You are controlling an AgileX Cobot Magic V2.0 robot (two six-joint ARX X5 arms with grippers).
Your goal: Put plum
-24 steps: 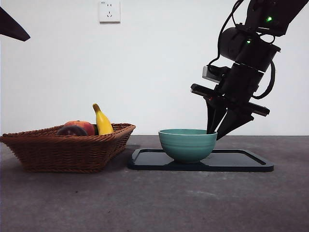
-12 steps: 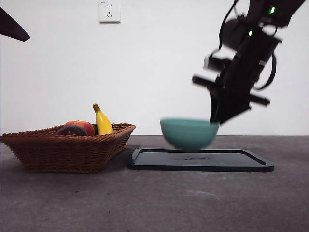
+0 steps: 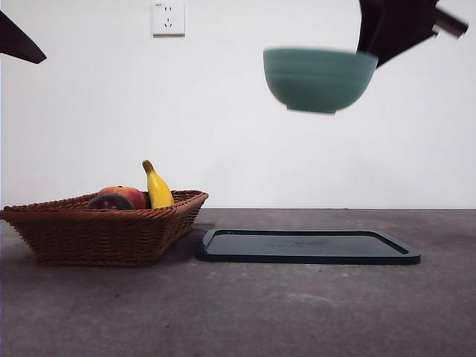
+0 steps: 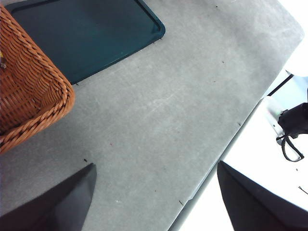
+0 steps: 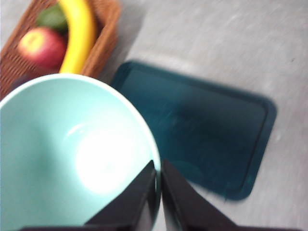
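Note:
The dark maroon plum (image 3: 110, 201) lies in the wicker basket (image 3: 104, 230) at the left, against a red-orange fruit (image 3: 128, 195). My right gripper (image 3: 370, 53) is shut on the rim of a teal bowl (image 3: 320, 78) and holds it high above the dark tray (image 3: 309, 246). In the right wrist view the jaws (image 5: 159, 166) pinch the rim of the bowl (image 5: 72, 159), which is empty. The bowl hides most of the basket there, and I cannot make out the plum. My left gripper (image 4: 154, 192) is open and empty, over bare table beside the basket (image 4: 24, 82).
A yellow banana (image 3: 158, 187) leans in the basket beside the fruit. The right wrist view shows the banana (image 5: 79, 33), the red fruit (image 5: 41, 46) and something green (image 5: 53, 17). The tray (image 5: 202, 130) lies bare. The table's edge (image 4: 226, 154) runs near the left gripper.
The right gripper has lifted the teal bowl off the tray, from resting on it to high above it. The basket, fruit and left arm have not moved.

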